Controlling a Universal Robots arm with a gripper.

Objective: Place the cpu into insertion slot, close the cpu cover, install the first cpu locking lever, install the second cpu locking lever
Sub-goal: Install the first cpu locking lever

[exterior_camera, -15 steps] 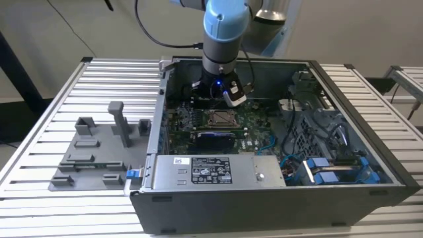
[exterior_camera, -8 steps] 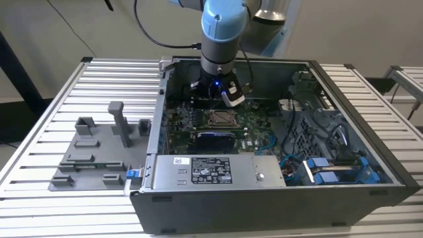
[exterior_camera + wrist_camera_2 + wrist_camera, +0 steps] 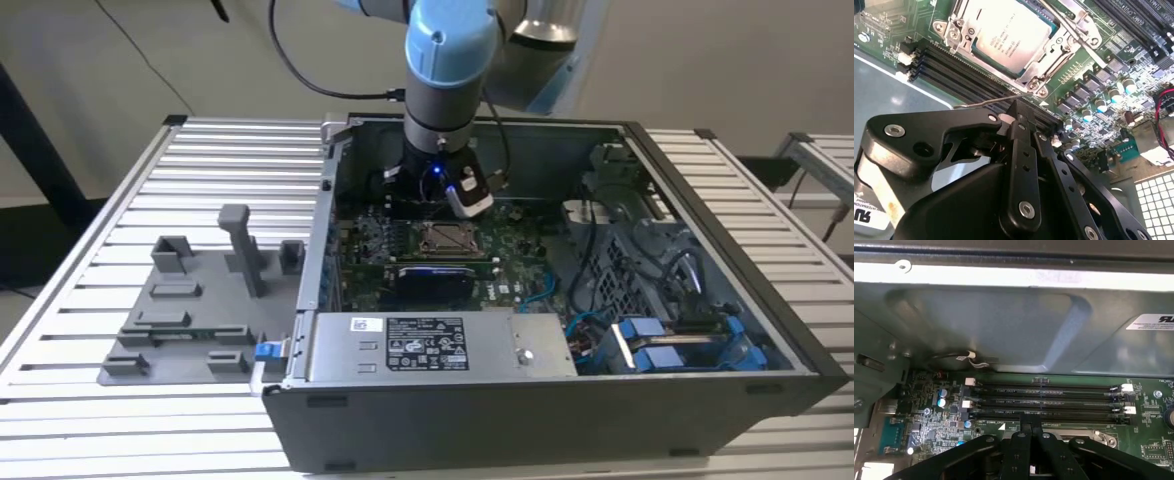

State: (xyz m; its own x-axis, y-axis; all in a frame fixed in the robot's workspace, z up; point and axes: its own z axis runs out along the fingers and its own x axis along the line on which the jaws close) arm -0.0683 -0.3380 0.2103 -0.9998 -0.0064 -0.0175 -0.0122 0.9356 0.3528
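cpu lies under cpu cover — on motherboard

cpu cover — bright, glossy metal

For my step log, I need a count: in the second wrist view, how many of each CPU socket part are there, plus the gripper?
cpu: 1
cpu cover: 1
cpu locking levers: 2
gripper: 1
Total: 5
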